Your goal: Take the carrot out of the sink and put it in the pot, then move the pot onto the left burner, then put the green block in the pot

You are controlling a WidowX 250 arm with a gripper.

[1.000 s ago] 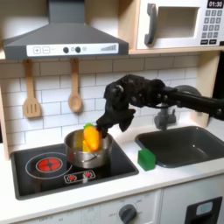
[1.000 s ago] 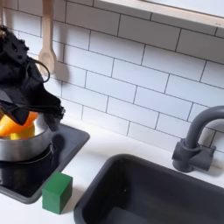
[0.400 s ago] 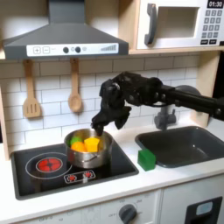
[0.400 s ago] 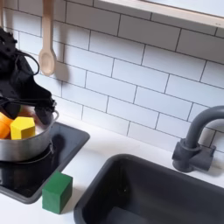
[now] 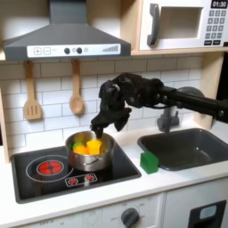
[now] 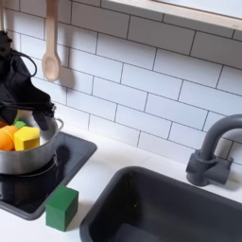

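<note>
The steel pot (image 5: 89, 153) (image 6: 24, 153) stands on the right-hand burner of the black stovetop (image 5: 120, 169) in the first exterior view. Inside it lie the orange carrot (image 5: 80, 149) (image 6: 7, 140) and a yellow block (image 5: 93, 144) (image 6: 26, 138). My gripper (image 5: 101, 130) (image 6: 31, 115) hangs just above the pot's far rim, open and holding nothing. The left burner (image 5: 49, 166) with its red rings is bare. On the white counter between stove and sink (image 5: 191, 147) (image 6: 161, 210) sits the green block (image 5: 149, 161) (image 6: 62, 208).
A dark arched faucet (image 5: 166, 117) (image 6: 214, 151) rises behind the sink. Two wooden utensils (image 5: 76, 89) (image 6: 50, 59) hang on the tiled wall behind the stove, under a range hood (image 5: 67, 40). A microwave (image 5: 183, 22) sits up at the right.
The carrot went from the gripper's hold down into the pot and was let go. The gripper has since lifted slightly above the pot.
</note>
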